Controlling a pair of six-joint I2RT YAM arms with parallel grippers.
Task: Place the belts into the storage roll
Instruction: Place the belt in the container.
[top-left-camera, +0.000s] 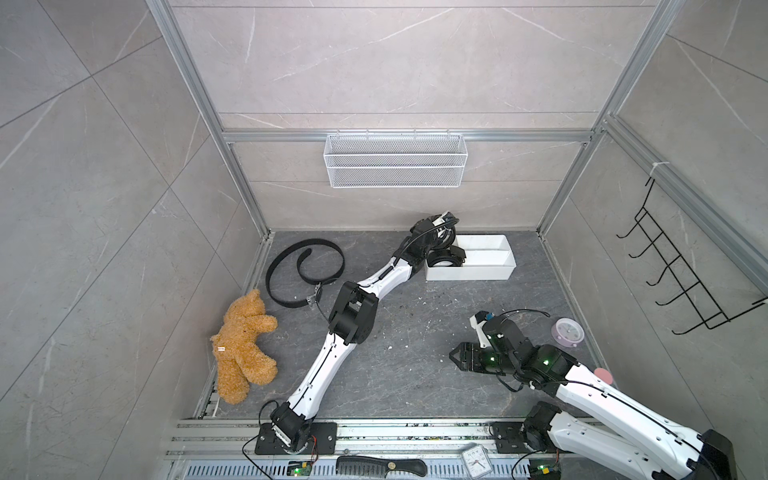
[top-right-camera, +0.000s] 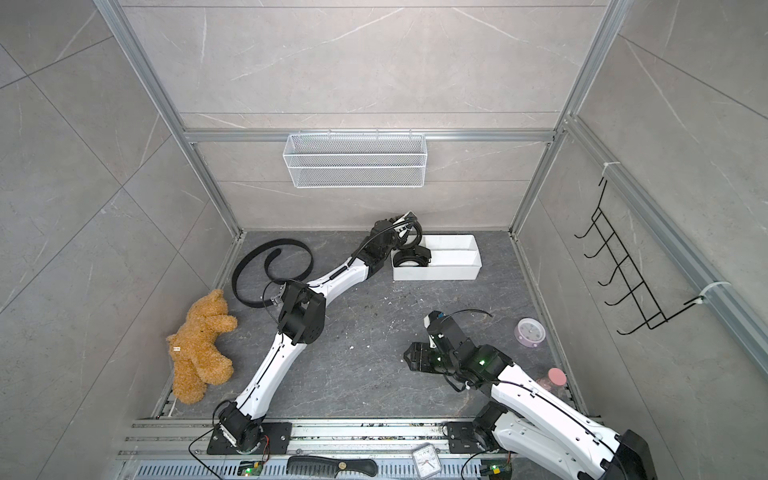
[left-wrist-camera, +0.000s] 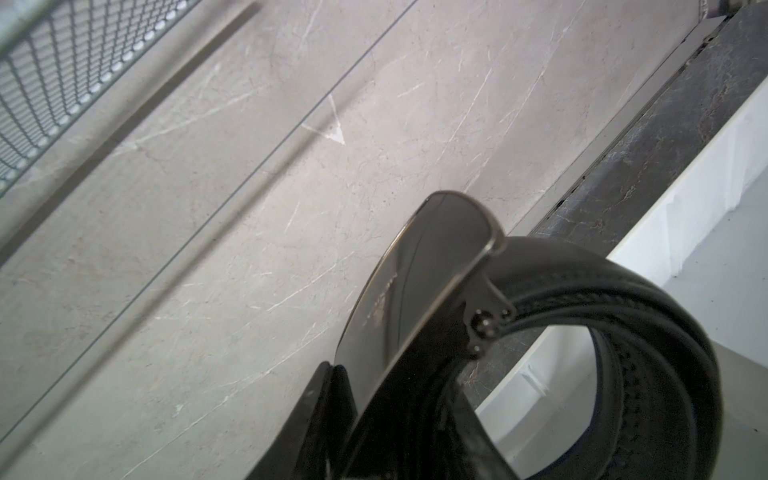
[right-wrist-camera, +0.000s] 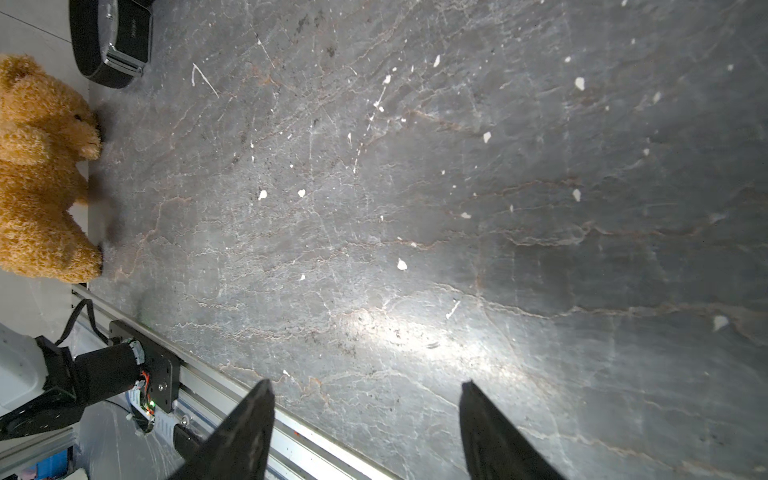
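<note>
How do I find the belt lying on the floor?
Look at the dark floor, on the robot's left, just past the teddy bear. The loose belt lies in one big open spiral, unlike the tight coil in the white tray.

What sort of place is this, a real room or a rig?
Most likely a lab test cell dressed as a home corner: marble-look panels in an aluminium frame, two robot arms bolted to a front rail, plus a wire-mesh basket and teddy bear.
</note>
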